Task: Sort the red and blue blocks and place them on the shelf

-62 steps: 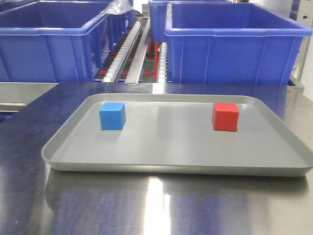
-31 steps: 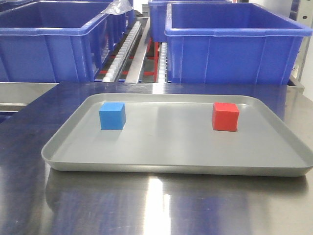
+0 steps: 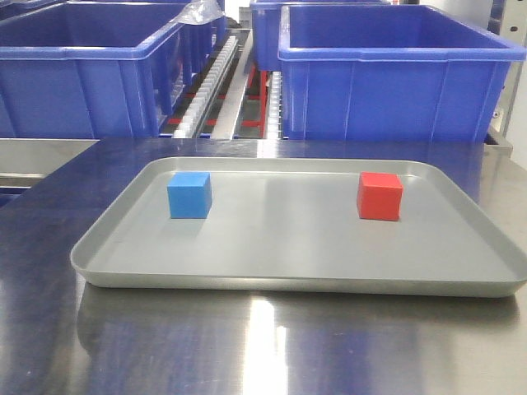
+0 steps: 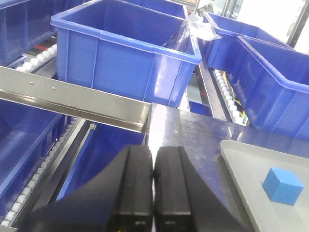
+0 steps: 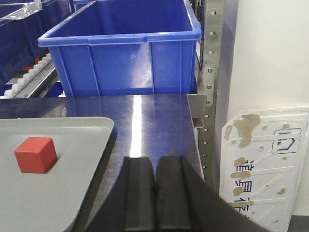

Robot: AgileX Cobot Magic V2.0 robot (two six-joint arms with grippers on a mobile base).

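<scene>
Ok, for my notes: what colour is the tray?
The tray is plain grey; front view shows it best.

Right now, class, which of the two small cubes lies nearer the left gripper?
The sky-blue cube, visible just ahead of the left gripper; the red cube lies across, near the right gripper.

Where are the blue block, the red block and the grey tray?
blue block (image 3: pixel 189 199): front-facing view, on its front face.
red block (image 3: pixel 380 201): front-facing view, on its front face.
grey tray (image 3: pixel 280 247): front-facing view, on its bare floor between the two cubes.
</scene>
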